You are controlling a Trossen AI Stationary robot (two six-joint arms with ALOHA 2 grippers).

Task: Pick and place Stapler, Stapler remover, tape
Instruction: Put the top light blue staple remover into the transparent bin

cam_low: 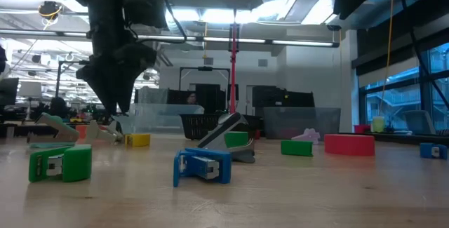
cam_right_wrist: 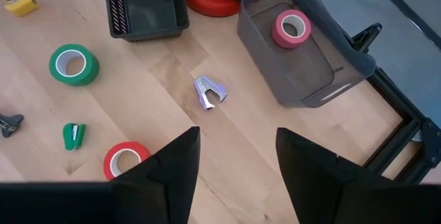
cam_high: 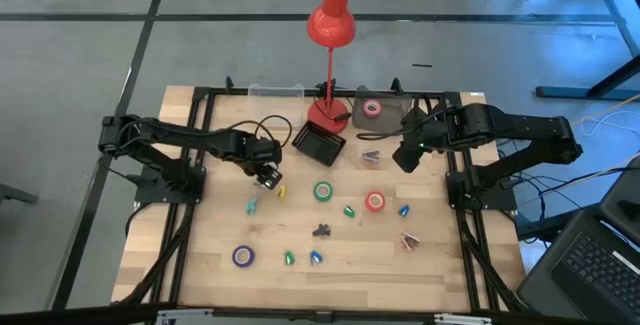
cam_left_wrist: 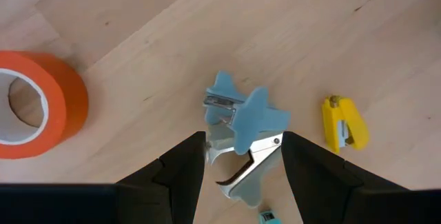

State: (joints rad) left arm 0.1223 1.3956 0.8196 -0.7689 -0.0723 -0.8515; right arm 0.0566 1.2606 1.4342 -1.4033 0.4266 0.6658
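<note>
My left gripper (cam_high: 268,176) is open above the table's left middle. A light-blue staple remover (cam_left_wrist: 242,136) lies on the wood below it, showing between its fingers, and I see no touch. It also shows in the high view (cam_high: 252,206). An orange tape roll (cam_left_wrist: 38,105) and a yellow mini stapler (cam_left_wrist: 344,123) lie to either side. My right gripper (cam_high: 405,156) is open and empty, high over the right back part. Below it lies a purple staple remover (cam_right_wrist: 209,92). Green tape (cam_high: 323,192), red tape (cam_high: 375,202) and purple tape (cam_high: 243,256) lie flat on the table.
A grey bin (cam_high: 395,115) at the back holds a pink tape roll (cam_high: 371,108). A black mesh tray (cam_high: 319,143) and a red lamp (cam_high: 330,25) stand beside it. Small green, blue and dark staplers and removers (cam_high: 322,230) are scattered over the near half.
</note>
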